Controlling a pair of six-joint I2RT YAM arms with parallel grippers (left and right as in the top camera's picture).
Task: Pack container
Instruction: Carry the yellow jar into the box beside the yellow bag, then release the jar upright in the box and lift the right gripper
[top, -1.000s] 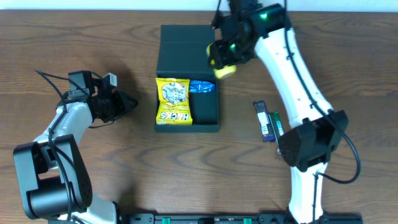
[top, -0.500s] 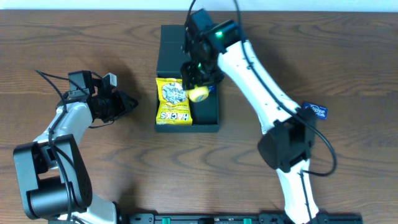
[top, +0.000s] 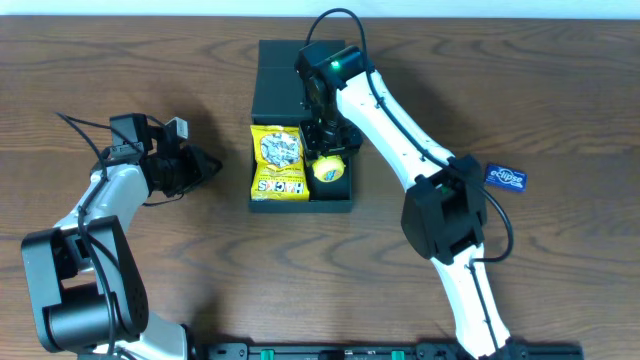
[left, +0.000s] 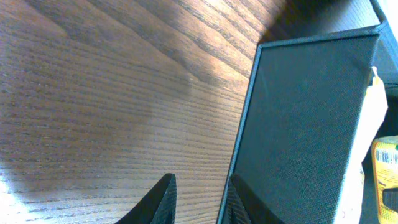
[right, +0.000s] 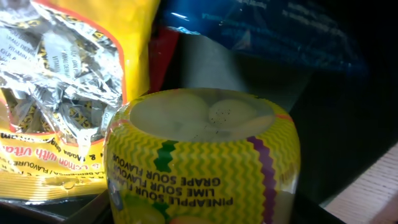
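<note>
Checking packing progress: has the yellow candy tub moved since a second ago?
Yes. The yellow candy tub went from the container lid's far right edge toward the near side, into the box beside the yellow sweets bag.

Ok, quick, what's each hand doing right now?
Left hand: slightly open, empty, beside the container.
Right hand: closed on the yellow candy tub, down inside the container.

Wooden table, blue packet flat on its right side, yellow snack bag beside yellow candy tub
</note>
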